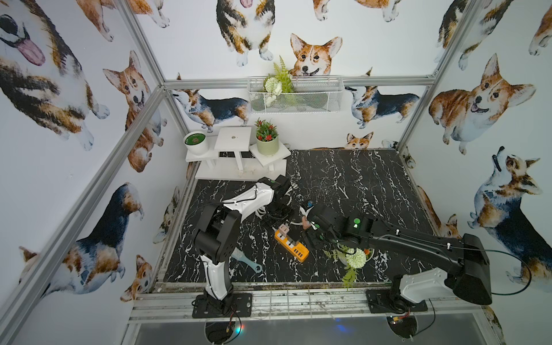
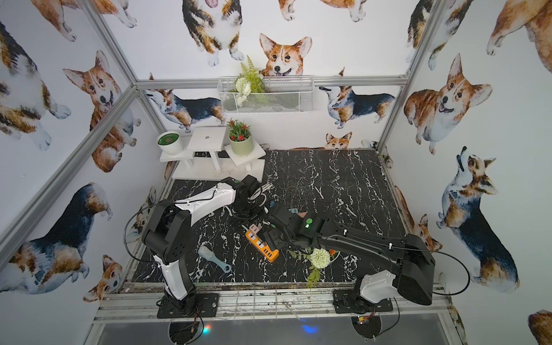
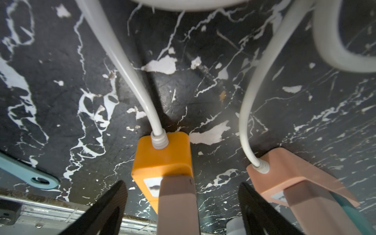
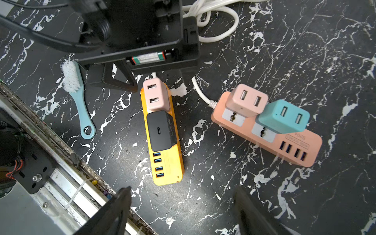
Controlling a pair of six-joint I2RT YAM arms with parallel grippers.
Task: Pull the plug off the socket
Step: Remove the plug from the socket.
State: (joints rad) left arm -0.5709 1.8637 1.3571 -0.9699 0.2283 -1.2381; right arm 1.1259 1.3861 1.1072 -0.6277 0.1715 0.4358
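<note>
The table (image 1: 358,185) is black marble-look with white veins, scuffed in places. Three walls (image 1: 209,44) papered with corgis close it in behind a bare aluminium frame (image 1: 388,80). One wire basket (image 1: 313,101) with greenery hangs on the back wall. One white stepped shelf (image 1: 233,139) fills the back left corner and carries two pots (image 1: 267,145), one white and one green.

Two arms reach in from the near edge. Between them lie two power strips, near each other but apart: the orange strip (image 4: 168,162) and the pink strip (image 4: 311,140). Each has four USB ports and a white cord (image 3: 114,50).

There are four plugs, two on each strip. The pink plug (image 4: 156,95) sits seated at the cord end of the orange strip, with a black plug (image 4: 159,130) just beside it. The pink strip holds a second pink one and a teal plug (image 4: 283,116).

The left gripper (image 3: 182,184) is spread wide astride the pink plug, with a gap showing on both sides. The right gripper (image 4: 183,189) is also spread wide and empty, over bare table near the orange strip's USB end.

One pale blue brush (image 4: 78,97) lies by the near left edge. One white flower (image 1: 355,258) with fern sprigs lies under the right arm.
</note>
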